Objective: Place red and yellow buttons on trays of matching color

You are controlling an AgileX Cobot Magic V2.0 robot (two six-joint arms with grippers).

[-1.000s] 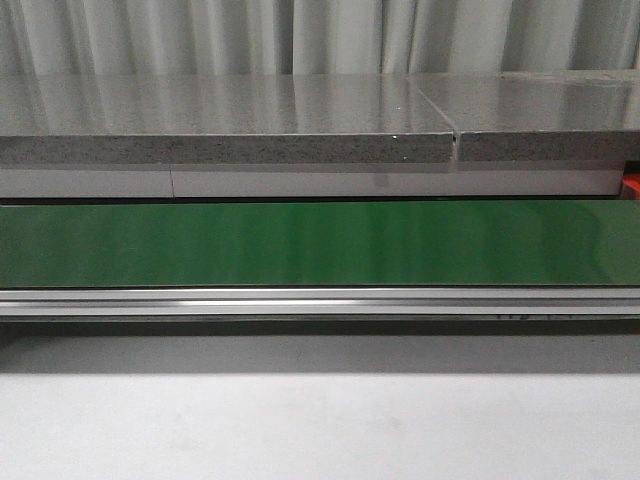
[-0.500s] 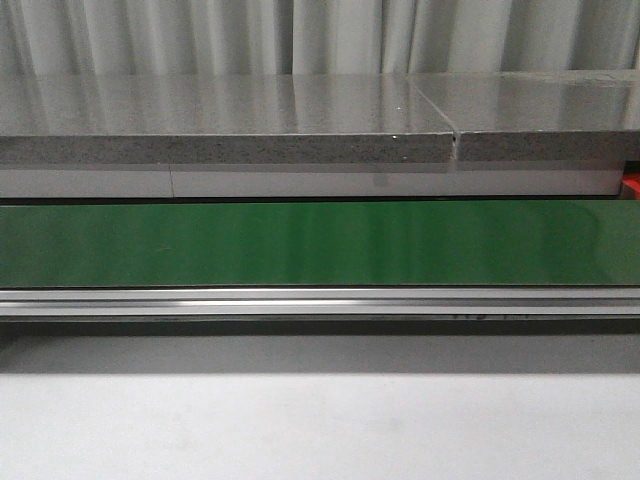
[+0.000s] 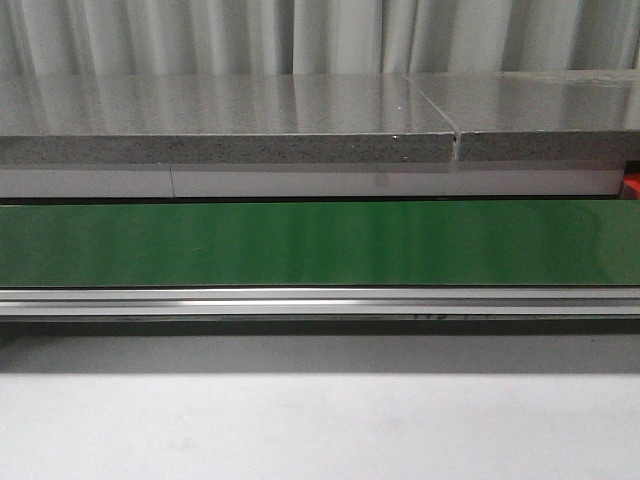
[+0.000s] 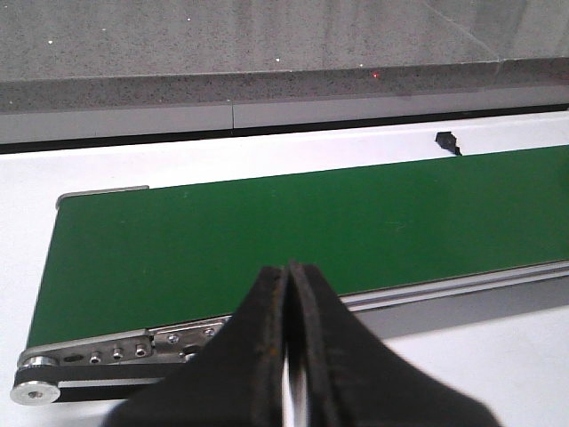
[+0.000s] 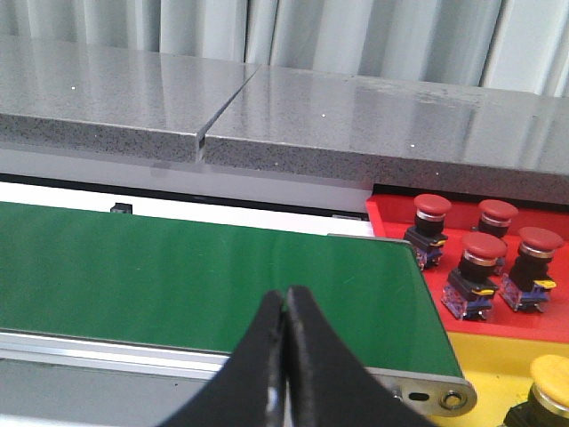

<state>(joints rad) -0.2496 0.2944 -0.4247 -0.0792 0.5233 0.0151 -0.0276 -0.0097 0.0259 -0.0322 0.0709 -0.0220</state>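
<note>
In the right wrist view, several red buttons (image 5: 473,252) stand upright on the red tray (image 5: 391,220), just past the end of the green belt (image 5: 178,267). Beside it is the yellow tray (image 5: 480,360), with a yellow button (image 5: 551,372) at the frame's edge. My right gripper (image 5: 286,294) is shut and empty, hovering over the belt's near rail. In the left wrist view, my left gripper (image 4: 289,267) is shut and empty above the bare belt (image 4: 267,231) near its other end. The front view shows only the bare belt (image 3: 320,243); neither gripper appears there.
A grey speckled stone counter (image 3: 230,115) runs behind the belt, with curtains beyond. An aluminium rail (image 3: 320,300) fronts the belt, and a white table surface (image 3: 320,430) lies nearer. A small black mark (image 4: 447,140) sits on the white strip behind the belt.
</note>
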